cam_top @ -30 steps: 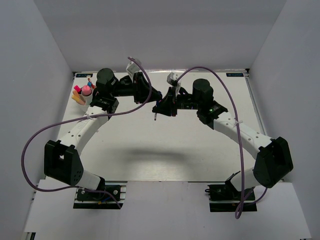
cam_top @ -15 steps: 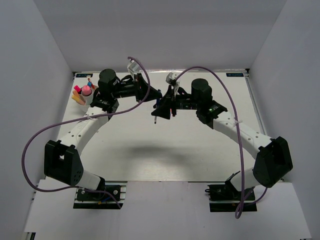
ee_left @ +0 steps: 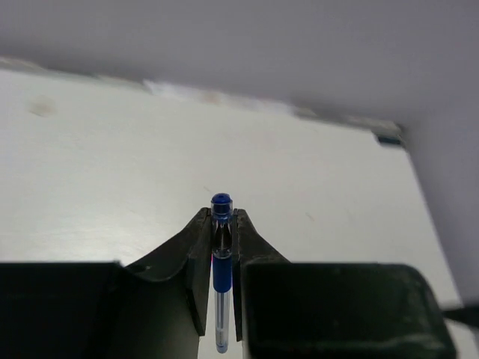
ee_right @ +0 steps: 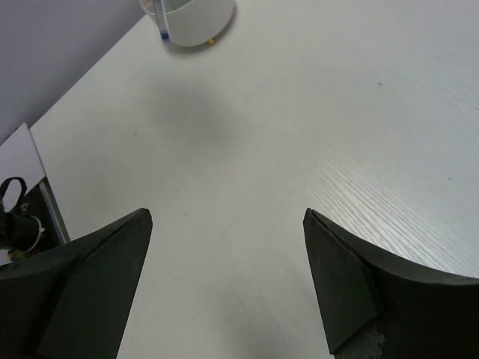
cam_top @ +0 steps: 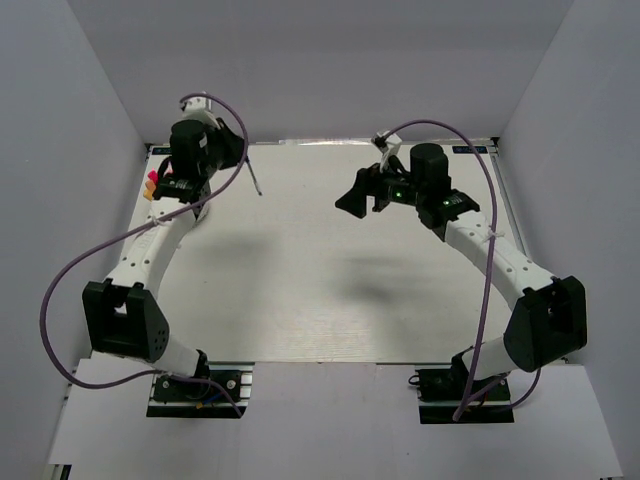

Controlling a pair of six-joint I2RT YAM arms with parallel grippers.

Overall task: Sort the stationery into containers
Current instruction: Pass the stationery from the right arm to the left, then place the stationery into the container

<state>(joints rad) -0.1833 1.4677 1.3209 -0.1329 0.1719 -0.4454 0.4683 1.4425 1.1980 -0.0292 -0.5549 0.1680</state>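
Observation:
A thin blue pen (ee_left: 219,250) is clamped upright between the fingers of my left gripper (ee_left: 220,218), its cap poking out past the tips. From above, that pen (cam_top: 254,176) slants out of the left gripper (cam_top: 240,152) at the table's back left. The white container (ee_right: 198,18) shows at the top of the right wrist view, with a blue pen tip (ee_right: 163,30) at its rim. Above, the left arm hides most of it; only pink and yellow stationery (cam_top: 152,182) peeks out. My right gripper (cam_top: 354,204) hangs open and empty over the back middle (ee_right: 224,217).
Grey walls close in the white table (cam_top: 300,270) on the left, back and right. Purple cables loop from both arms. The table's near-left edge and a black fitting (ee_right: 11,213) show in the right wrist view.
The right gripper opened and let go of the pen, then drew back to the right. The left arm swung to the back left with the pen in its grip.

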